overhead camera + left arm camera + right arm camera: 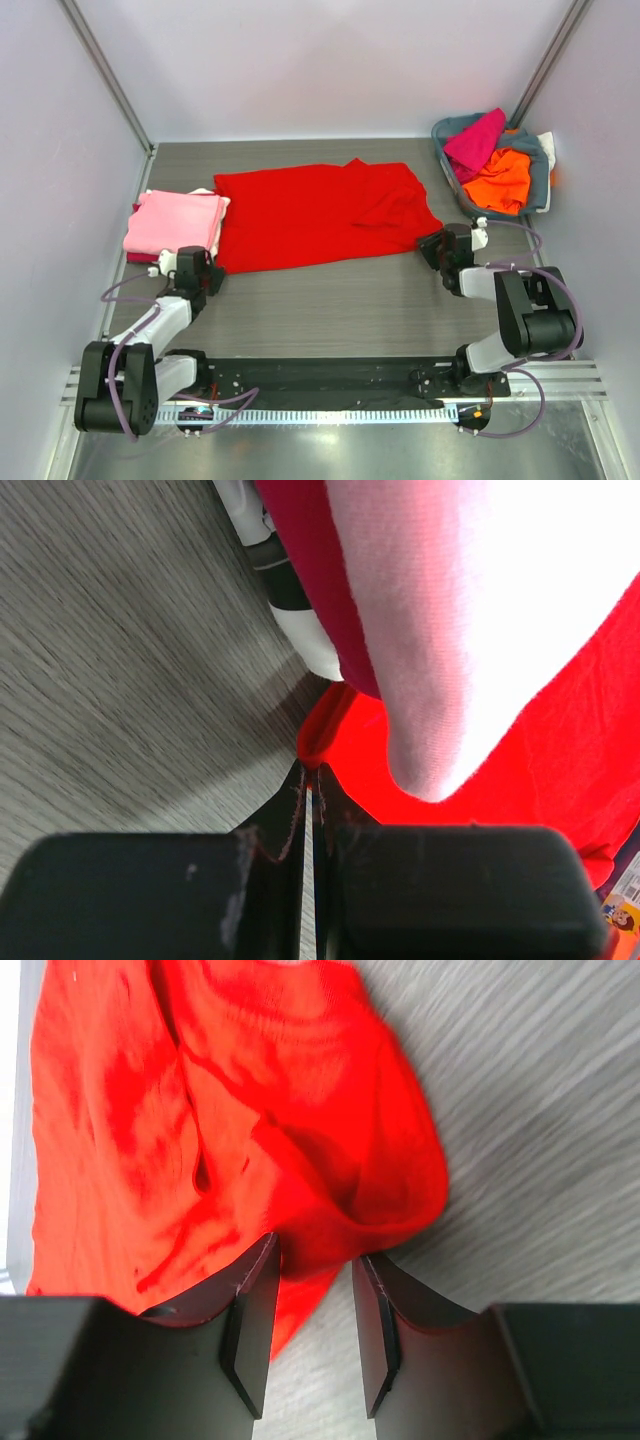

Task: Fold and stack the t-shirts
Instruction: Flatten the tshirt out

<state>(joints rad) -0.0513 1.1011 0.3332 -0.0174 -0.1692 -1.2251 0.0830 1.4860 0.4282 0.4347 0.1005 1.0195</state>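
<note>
Our left tool [208, 270] has its two fingers pressed together, with only a hairline slit between them in the left wrist view [308, 780]. Its tips sit right at the folded hem of the red t-shirt [560, 750], at that shirt's near left corner. We cannot tell whether any cloth is caught in the slit.

Our right tool [432, 246] stands with its fingers apart. In the right wrist view [315, 1250] a bulging fold of the red t-shirt [200, 1110] lies between the two tips, and gaps show beside the cloth, so it is not clamped.

The red t-shirt [320, 215] lies spread on the grey worktop [350, 300], roughly in the middle, its length running left to right, with creases and a doubled-over part toward its right end.

Just left of it, touching its left edge, a folded pink t-shirt [175, 220] lies on top of a small stack. In the left wrist view the pink cloth [450, 630] overhangs the red.

At the far right corner of the worktop stands a grey-blue basket [541, 172]. A magenta t-shirt [475, 140], an orange t-shirt [500, 180] and a bit of white cloth [546, 146] are heaped in it.
</note>
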